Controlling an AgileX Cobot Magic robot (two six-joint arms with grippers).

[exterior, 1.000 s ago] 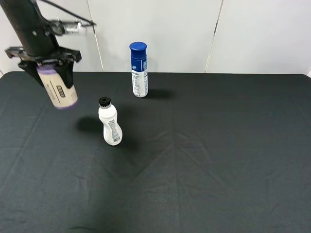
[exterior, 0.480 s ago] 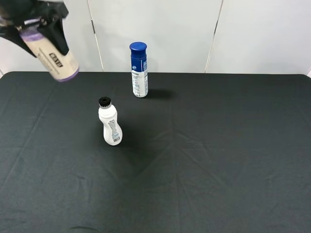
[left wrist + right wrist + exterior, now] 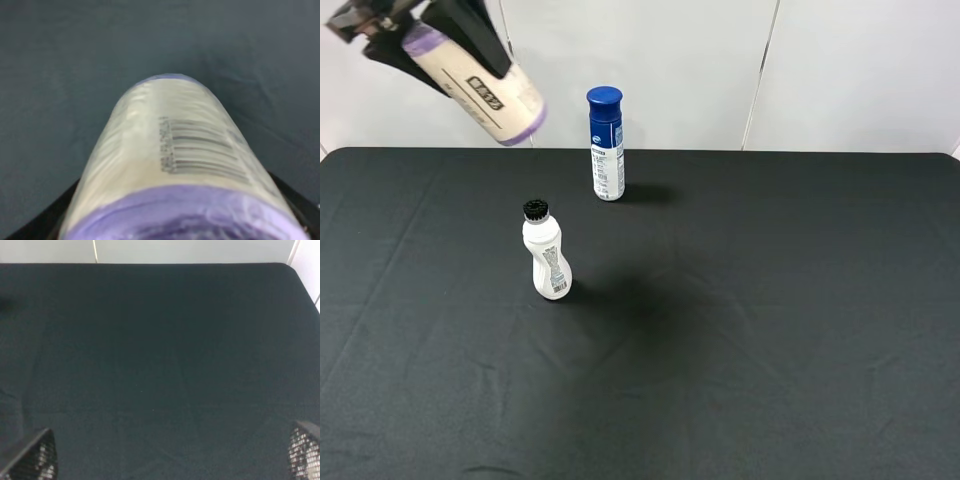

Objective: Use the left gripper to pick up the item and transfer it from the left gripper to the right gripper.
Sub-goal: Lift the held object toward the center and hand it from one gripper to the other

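Item [image 3: 480, 90] upper left of frame, clamped in left tool [image 3: 432, 40]; long axis slanting down-right, free lilac end toward right side. Right tool [image 3: 170, 455] spread wide, empty.

The left end effector [image 3: 460, 72] is matte black all over. Its fingers [image 3: 470, 35] are flat, angular plates with hard edges, joined by a black cross bracket. Of the right end effector [image 3: 170, 456], only two black fingertips [image 3: 39, 457] show, their inner pads covered in a fine gridded mesh texture.
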